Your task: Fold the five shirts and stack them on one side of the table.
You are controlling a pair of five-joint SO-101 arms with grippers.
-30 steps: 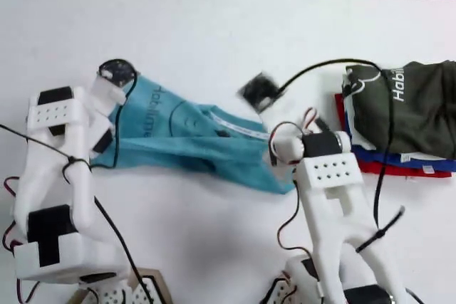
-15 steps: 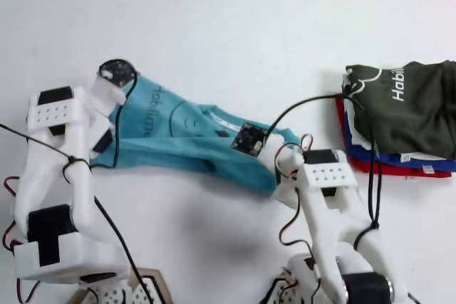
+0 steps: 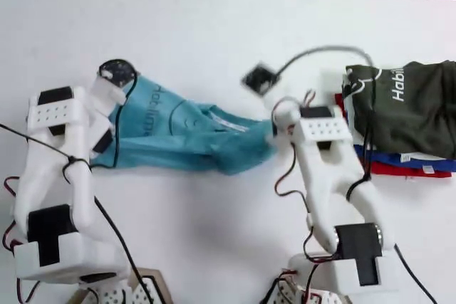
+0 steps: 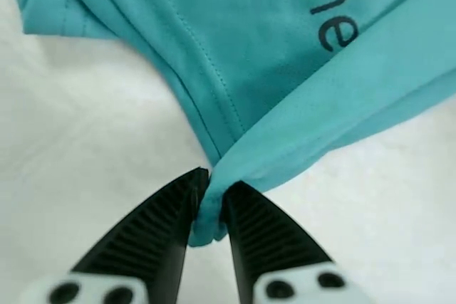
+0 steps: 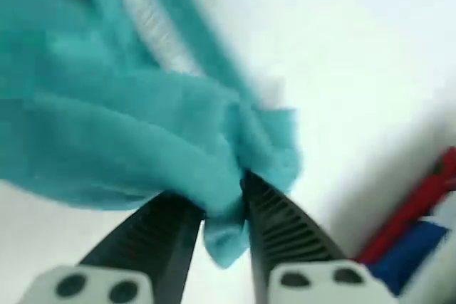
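We are seeing the teal shirt (image 3: 185,137) lying across the middle of the white counter (image 3: 214,26), pulled into a long, bunched band between our two arms. Our left hand (image 4: 210,208) is pinching one end of it. Its two dark fingers (image 4: 153,229) are closing almost completely, with a fold of teal hem squeezed between them, and the rest of the cloth is fanning away from the tips over the counter. Our right hand (image 5: 224,215) is gripping the opposite end, its fingers drawn close on a crumpled wad of the same fabric that is spilling out around the tips.

Off to the right side of the counter a pile of folded shirts is sitting. The dark green shirt (image 3: 413,108) is lying on top, the blue shirt (image 3: 406,158) is showing beneath it and the red shirt (image 3: 388,169) is at the bottom. The pile is resting just beside our right arm and apart from the teal shirt. A cable (image 3: 320,51) is arching from our right wrist over the counter towards the pile
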